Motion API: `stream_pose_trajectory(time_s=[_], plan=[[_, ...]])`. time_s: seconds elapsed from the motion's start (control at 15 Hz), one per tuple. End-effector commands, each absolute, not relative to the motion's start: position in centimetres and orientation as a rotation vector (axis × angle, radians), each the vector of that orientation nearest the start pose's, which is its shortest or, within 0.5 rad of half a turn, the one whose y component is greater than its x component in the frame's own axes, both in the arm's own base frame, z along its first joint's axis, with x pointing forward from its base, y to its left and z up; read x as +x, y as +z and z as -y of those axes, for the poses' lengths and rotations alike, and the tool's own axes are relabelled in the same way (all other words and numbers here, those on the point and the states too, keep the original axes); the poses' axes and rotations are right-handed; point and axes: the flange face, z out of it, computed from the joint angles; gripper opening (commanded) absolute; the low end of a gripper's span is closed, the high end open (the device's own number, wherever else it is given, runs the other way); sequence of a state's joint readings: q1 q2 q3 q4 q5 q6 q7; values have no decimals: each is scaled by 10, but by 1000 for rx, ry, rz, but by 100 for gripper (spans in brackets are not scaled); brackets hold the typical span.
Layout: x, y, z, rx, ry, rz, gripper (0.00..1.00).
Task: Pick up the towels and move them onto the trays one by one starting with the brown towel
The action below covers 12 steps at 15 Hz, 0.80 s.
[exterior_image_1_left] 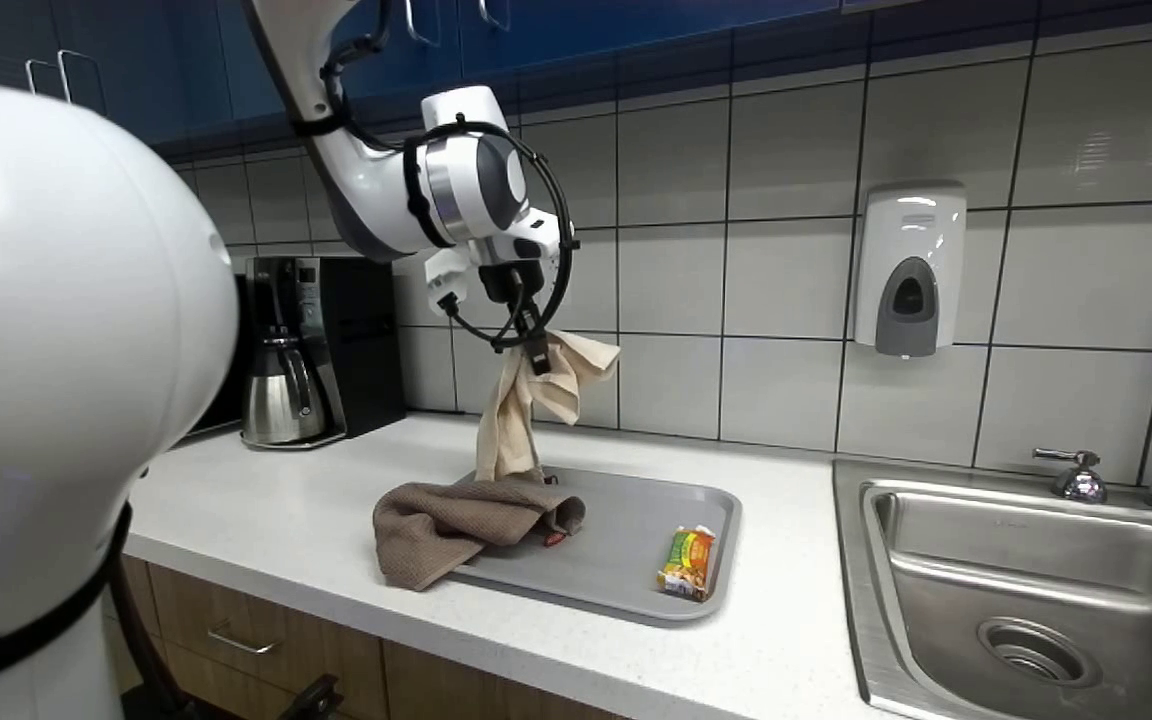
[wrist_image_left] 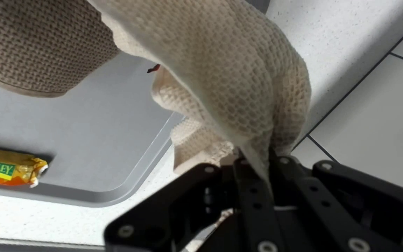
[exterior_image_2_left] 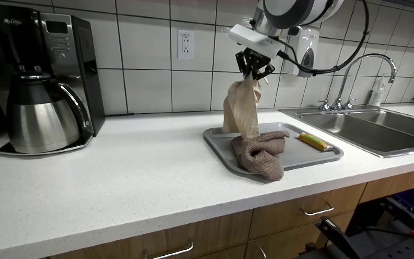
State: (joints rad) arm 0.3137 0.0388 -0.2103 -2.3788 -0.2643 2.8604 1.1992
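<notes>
one beige towel [exterior_image_2_left: 241, 104], its honeycomb weave and pale edge plain in the wrist view, hangs in soft folds from the black robotiq gripper [exterior_image_2_left: 253, 73]. the fingers [wrist_image_left: 258, 224] are drawn close together, a bunch of that cloth pinched between them. the beige towel's lower end hangs over one end of the grey, round-cornered tray [exterior_image_1_left: 626, 530], just beside the brown towel [exterior_image_1_left: 456, 525]; whether the two cloths touch cannot be told. the brown towel, dimpled and matte, lies rumpled across the tray's rim, partly on the tray and partly past its edge over the speckled white counter [exterior_image_2_left: 120, 187], one fold curled into a hollow loop.

toward the tray's other end lies a granola bar [exterior_image_1_left: 688, 563] in a glossy wrapper with crimped ends, "valley" legible in the wrist view. a small red piece [exterior_image_1_left: 554, 539] shows beside the brown towel, too little of it to identify.

well apart from the tray stands a mr. coffee drip machine [exterior_image_2_left: 68, 68] in black and brushed metal, holding a rounded steel carafe [exterior_image_2_left: 45, 122]. on the opposite side, a stainless steel sink [exterior_image_1_left: 866, 590] is sunk into the counter. glossy pale tiles [exterior_image_1_left: 786, 280] behind carry a white soap dispenser [exterior_image_1_left: 911, 268].
</notes>
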Motion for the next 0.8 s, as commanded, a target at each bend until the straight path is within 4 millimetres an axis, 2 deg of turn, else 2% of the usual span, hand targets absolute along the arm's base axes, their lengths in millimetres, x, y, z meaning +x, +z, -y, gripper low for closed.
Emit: stream_pose_trajectory(time_s=[0.0,0.4,0.73], plan=[[509,351,-73,-2689,-616,-1160,2],[498,321,-86,-2767,-513,-1116,2],[502,297,-99,-2806,-439,-1095,2]])
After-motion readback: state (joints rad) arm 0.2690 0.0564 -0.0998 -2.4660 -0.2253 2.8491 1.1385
